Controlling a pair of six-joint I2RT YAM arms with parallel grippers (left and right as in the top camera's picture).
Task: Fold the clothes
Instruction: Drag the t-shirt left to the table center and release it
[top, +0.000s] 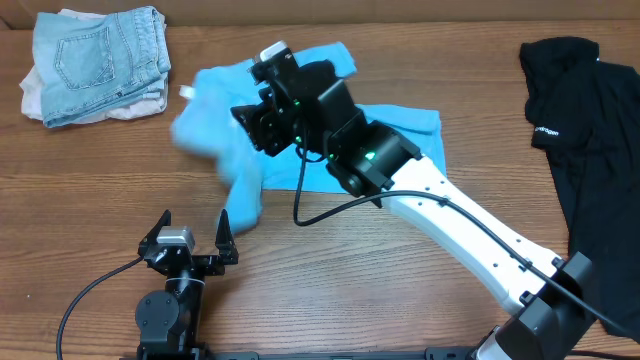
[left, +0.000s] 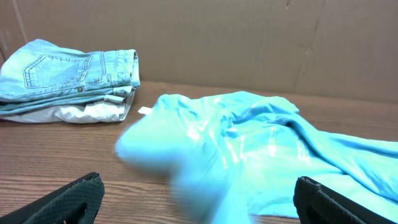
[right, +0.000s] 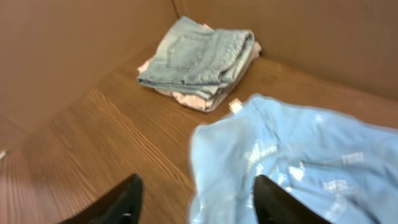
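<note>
The light sky-blue T-shirt (top: 215, 135) lies crumpled on the wooden table, and its left part is motion-blurred. It also shows in the left wrist view (left: 249, 137) and the right wrist view (right: 311, 162). My right gripper (top: 252, 122) hovers over the shirt's left part. It is open, with nothing between its fingers (right: 199, 202), and the let-go shirt falls below. My left gripper (top: 190, 238) is open and empty at the table's front, short of the shirt (left: 199, 202). The black shirt (top: 585, 110) with a small white logo lies at the far right.
A folded stack of light denim jeans (top: 100, 55) on pale cloth sits at the back left, also seen in the left wrist view (left: 68, 71) and the right wrist view (right: 199, 53). A cardboard wall stands behind the table.
</note>
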